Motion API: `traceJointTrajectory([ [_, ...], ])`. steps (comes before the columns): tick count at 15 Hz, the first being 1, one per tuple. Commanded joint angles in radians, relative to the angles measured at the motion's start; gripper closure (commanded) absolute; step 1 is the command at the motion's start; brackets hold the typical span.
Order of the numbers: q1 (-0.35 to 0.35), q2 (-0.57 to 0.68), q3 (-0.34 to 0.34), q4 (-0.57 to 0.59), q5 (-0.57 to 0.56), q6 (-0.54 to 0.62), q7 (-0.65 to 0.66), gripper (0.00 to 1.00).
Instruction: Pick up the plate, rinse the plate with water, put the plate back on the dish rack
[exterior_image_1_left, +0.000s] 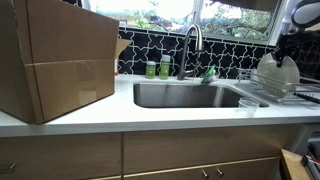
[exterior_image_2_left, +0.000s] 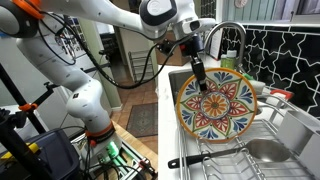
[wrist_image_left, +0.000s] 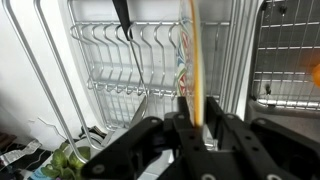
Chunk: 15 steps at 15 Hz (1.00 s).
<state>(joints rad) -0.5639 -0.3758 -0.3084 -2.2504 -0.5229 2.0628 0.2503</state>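
The plate (exterior_image_2_left: 217, 103) is round, with a colourful orange and blue patterned face; its back looks white in an exterior view (exterior_image_1_left: 277, 74). It stands upright on edge in the wire dish rack (exterior_image_2_left: 262, 152), which sits right of the sink (exterior_image_1_left: 180, 96). My gripper (exterior_image_2_left: 197, 72) is closing on the plate's upper rim. In the wrist view the plate (wrist_image_left: 193, 50) shows edge-on as a thin yellow line between my fingers (wrist_image_left: 196, 112), with the rack's prongs (wrist_image_left: 110, 60) beyond.
A curved faucet (exterior_image_1_left: 191, 42) rises behind the sink, also seen in an exterior view (exterior_image_2_left: 230, 35). A large cardboard box (exterior_image_1_left: 55, 60) stands on the counter. Green bottles (exterior_image_1_left: 157, 68) stand by the faucet. A black-handled utensil (exterior_image_2_left: 190, 160) lies in the rack.
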Motion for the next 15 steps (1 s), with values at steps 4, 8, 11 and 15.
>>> traceJointTrajectory([
  [4,0.022,-0.003,-0.021,-0.003,0.016,0.033,-0.004,0.97],
  [8,0.019,-0.027,-0.009,0.0,-0.004,0.018,-0.002,0.97],
  [11,0.021,-0.053,0.011,0.012,-0.029,-0.015,-0.01,0.97],
  [15,0.025,-0.066,0.04,0.033,-0.054,-0.045,-0.007,0.97],
])
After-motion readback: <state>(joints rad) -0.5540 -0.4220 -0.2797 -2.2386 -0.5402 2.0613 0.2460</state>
